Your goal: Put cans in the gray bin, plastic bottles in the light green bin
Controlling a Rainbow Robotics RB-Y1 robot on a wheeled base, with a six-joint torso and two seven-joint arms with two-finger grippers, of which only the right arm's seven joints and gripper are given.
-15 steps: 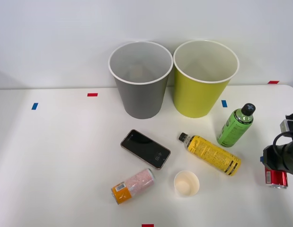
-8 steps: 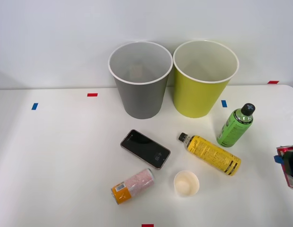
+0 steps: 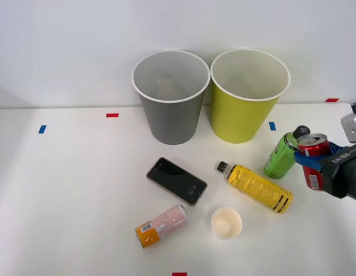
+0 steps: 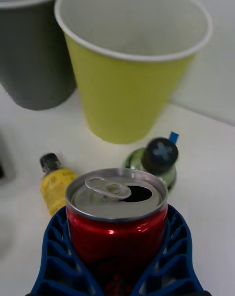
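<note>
My right gripper is shut on the red can, held upright above the table at the right, just beside the standing green-labelled bottle. In the right wrist view the blue fingers clasp the red can, its opened silver top facing up. The yellow bottle lies on its side mid-table. Near the front lies the pink can with an orange band. The gray bin and the light green bin stand side by side at the back; the light green bin is straight ahead of the wrist camera.
A black phone lies flat in the middle. Between the pink can and the yellow bottle stands a white paper cup. Small red and blue tape marks dot the white table.
The red can went from being held low at the far right to being raised and carried left, toward the green bottle, in my shut gripper.
</note>
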